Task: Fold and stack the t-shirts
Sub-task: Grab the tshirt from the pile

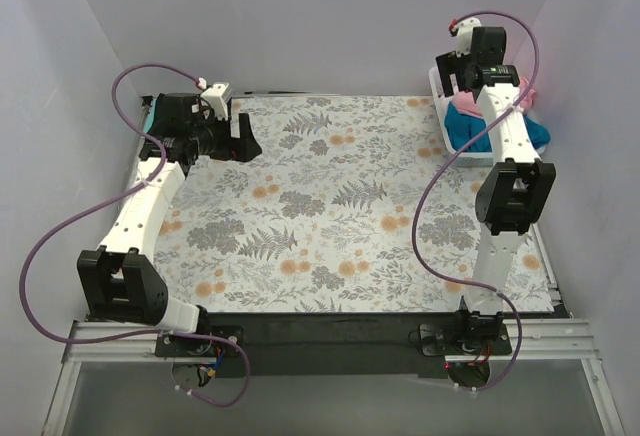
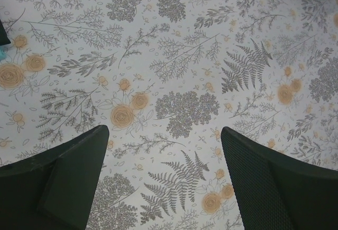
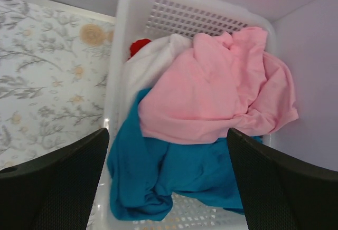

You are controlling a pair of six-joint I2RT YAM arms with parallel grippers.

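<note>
Your pink t-shirt [image 3: 222, 93] is bunched on top of the pile in the basket [image 3: 185, 13] at the far right corner, lying over a teal shirt [image 3: 174, 177] and a white shirt [image 3: 148, 66]. Dive too deep and you'll probably drag the teal out too, or hook the lattice. The right gripper [image 3: 166, 135] hangs right above it, spread wide and empty. The left gripper [image 2: 163, 132] is spread too, over bare tablecloth [image 2: 185, 56].

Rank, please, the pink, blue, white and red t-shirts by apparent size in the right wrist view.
1. pink t-shirt and blue t-shirt: too close to rank.
2. white t-shirt.
3. red t-shirt, mostly hidden.
</note>
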